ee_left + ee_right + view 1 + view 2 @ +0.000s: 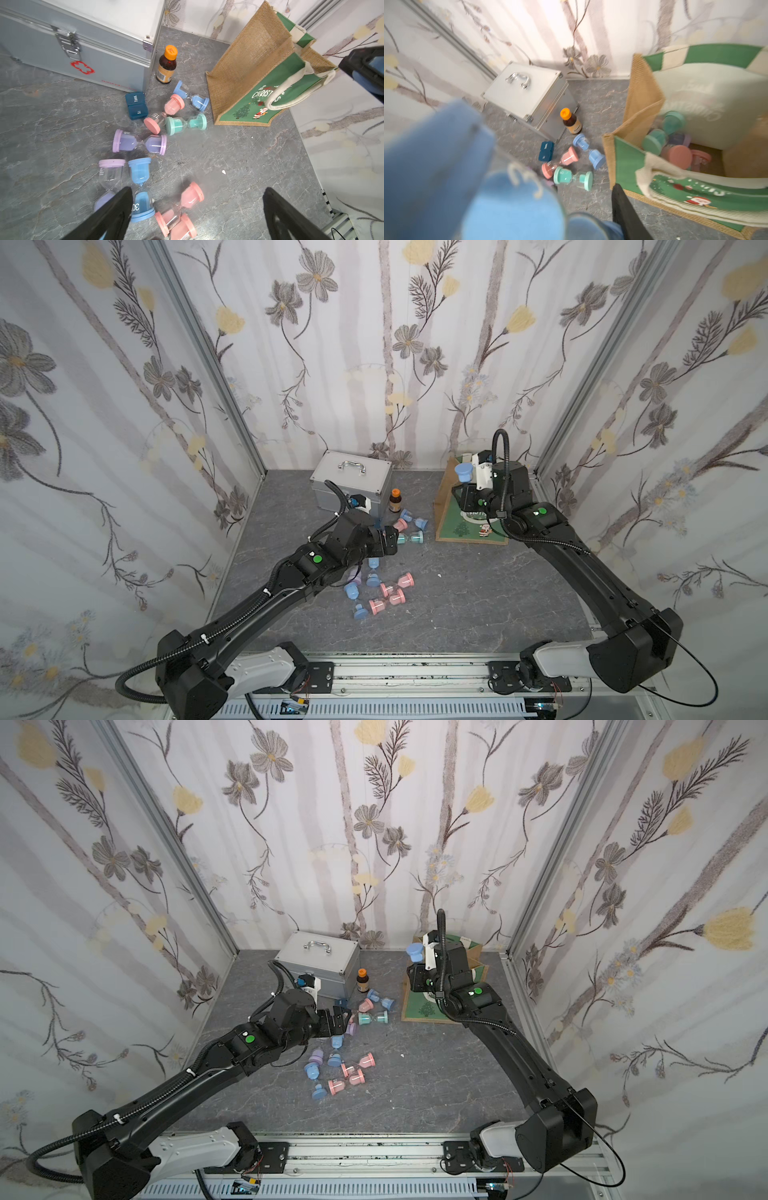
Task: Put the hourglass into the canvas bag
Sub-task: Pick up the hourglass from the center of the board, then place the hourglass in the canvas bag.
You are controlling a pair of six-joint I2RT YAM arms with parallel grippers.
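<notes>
Grey tabletop [478, 605] carries scattered hourglasses [397, 596], metal case [353, 479], bottle [395, 501], pillbox [136, 106], canvas bag [457, 531].

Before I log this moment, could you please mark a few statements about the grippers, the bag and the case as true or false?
1. The right gripper is shut on a blue hourglass. True.
2. The canvas bag is empty. False: teal and pink hourglasses lie inside it.
3. The silver case stands open. False: its lid is shut.
4. The brown bottle stands upright beside the silver case. True.
5. The left gripper holds a pink hourglass. False: its jaws are open and empty above the loose hourglasses on the table.
</notes>
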